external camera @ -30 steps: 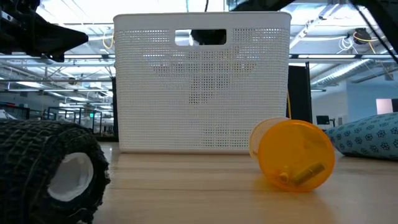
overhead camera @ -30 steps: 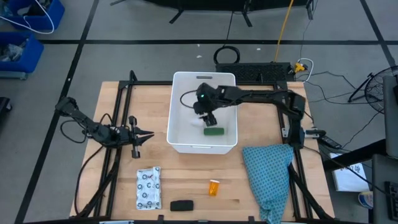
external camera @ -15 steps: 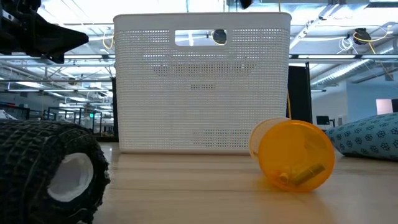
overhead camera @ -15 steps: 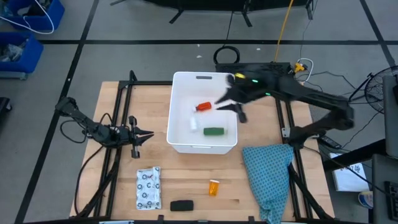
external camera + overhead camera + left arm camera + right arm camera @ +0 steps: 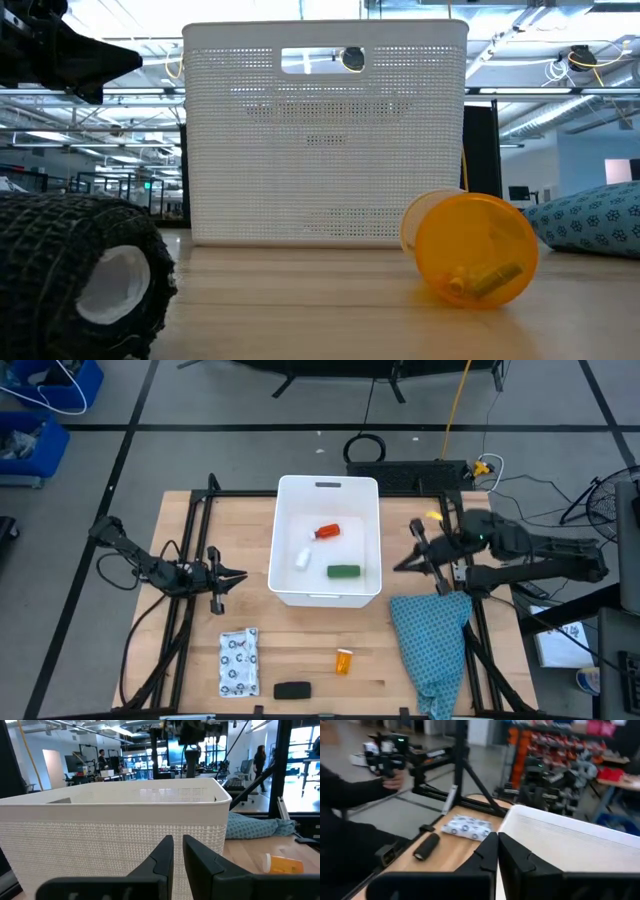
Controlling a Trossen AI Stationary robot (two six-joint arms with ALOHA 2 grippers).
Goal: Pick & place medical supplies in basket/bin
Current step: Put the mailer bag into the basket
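Since a second ago, my right gripper (image 5: 408,553) has left the basket (image 5: 327,596) and now hangs off its side, above the bare table (image 5: 240,560) between the tub's wall and the teal cloth (image 5: 432,635). Its fingers have closed to meet, and nothing is between them. The red-and-white small bottle (image 5: 327,532), which my arm covered back then, now lies uncovered on the basket floor, with a small white item (image 5: 303,559) just beside it; the green oblong (image 5: 343,571) lies where it did before, near the wall closest to my right gripper.

My left gripper (image 5: 238,577) waits on the other side of the basket, fingers nearly together with a thin gap, holding nothing. Its wrist camera looks straight at the perforated wall of the tub, with the orange vial (image 5: 283,864) lying off to the right of it on the wood.

Three supplies lie outside the bin. The white flat packet with dark dots (image 5: 238,660) sits well apart from my left gripper, toward the table's front edge. The black oblong (image 5: 291,690) lies near that packet, and the vial lies close to it, between the packet and the cloth.

A person's hand (image 5: 395,779) grips a dark device beyond the table.
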